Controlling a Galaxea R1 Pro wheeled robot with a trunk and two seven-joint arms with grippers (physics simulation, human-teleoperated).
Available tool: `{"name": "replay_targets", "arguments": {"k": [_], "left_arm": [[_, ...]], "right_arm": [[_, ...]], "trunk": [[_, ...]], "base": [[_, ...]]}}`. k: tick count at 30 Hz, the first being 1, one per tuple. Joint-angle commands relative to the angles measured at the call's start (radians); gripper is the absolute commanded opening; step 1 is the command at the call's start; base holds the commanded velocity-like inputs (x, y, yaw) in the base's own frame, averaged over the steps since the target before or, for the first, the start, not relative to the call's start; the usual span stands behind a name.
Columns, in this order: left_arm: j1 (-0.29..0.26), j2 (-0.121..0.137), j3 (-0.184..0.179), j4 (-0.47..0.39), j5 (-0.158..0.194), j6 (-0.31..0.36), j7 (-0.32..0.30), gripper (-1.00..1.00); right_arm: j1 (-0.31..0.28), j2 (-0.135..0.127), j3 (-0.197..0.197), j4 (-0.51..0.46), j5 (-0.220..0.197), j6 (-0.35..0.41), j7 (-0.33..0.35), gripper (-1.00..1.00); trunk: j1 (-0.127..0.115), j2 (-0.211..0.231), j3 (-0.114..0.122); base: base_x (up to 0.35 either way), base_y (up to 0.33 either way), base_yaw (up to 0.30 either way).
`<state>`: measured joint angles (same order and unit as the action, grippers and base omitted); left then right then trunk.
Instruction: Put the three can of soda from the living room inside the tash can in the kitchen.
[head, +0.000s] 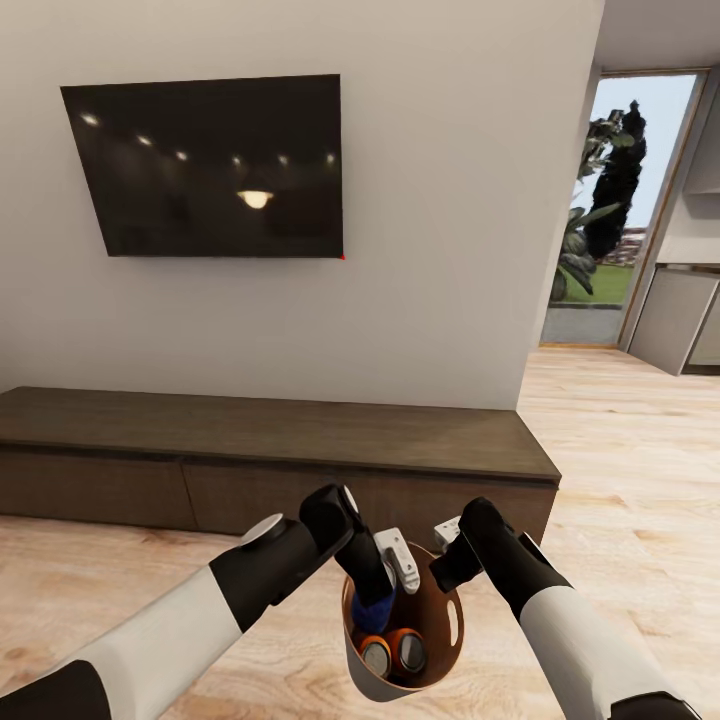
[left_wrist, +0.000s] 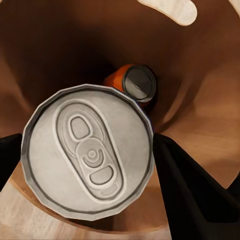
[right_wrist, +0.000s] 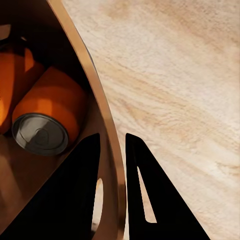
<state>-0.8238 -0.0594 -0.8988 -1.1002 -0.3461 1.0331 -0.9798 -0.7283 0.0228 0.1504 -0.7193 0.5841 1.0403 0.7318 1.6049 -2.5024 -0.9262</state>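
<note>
Left gripper (head: 372, 600) clamps blue soda can (head: 371, 609) inside trash can (head: 440, 655), at 9 o'clock in head view. 2 orange cans (head: 395, 652) lie on its floor. Right gripper (right_wrist: 114, 185) pinches bucket rim at 3 o'clock.

This is a home, in its living room. Beyond the left gripper (head: 385, 572) and the right gripper (head: 447, 553), a long low dark-wood cabinet (head: 270, 455) runs along a plain pale wall (head: 440, 250), and above it a black television (head: 210, 165) hangs flat on that wall, its screen mirroring ceiling lights. Pale wood-plank flooring (head: 620, 470) lies beneath both grippers. Farther off, past the right gripper, a tall glazed opening (head: 625, 200) shows greenery and sky, with grey cabinet fronts (head: 680, 315) beside it.
</note>
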Motion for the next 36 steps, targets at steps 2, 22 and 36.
{"name": "replay_targets", "arguments": {"k": [2, 22, 36], "left_arm": [[0.000, -0.002, 0.000, 0.009, -0.002, -0.010, -0.001, -1.00], [0.000, -0.020, -0.003, 0.043, -0.002, -0.021, 0.029, -1.00], [0.000, -0.040, -0.037, 0.095, -0.002, -0.022, 0.070, -1.00]], "right_arm": [[0.000, 0.000, 0.000, 0.000, -0.022, 0.007, 0.003, -1.00], [0.000, 0.000, 0.000, 0.000, -0.021, 0.007, 0.003, -1.00], [0.000, 0.000, 0.000, 0.000, -0.021, 0.007, 0.003, -1.00]], "trunk": [[0.000, 0.000, 0.000], [0.000, 0.000, 0.000], [0.000, 0.000, 0.000]], "base": [[0.000, 0.000, 0.000], [0.000, 0.000, 0.000], [0.000, 0.000, 0.000]]}}
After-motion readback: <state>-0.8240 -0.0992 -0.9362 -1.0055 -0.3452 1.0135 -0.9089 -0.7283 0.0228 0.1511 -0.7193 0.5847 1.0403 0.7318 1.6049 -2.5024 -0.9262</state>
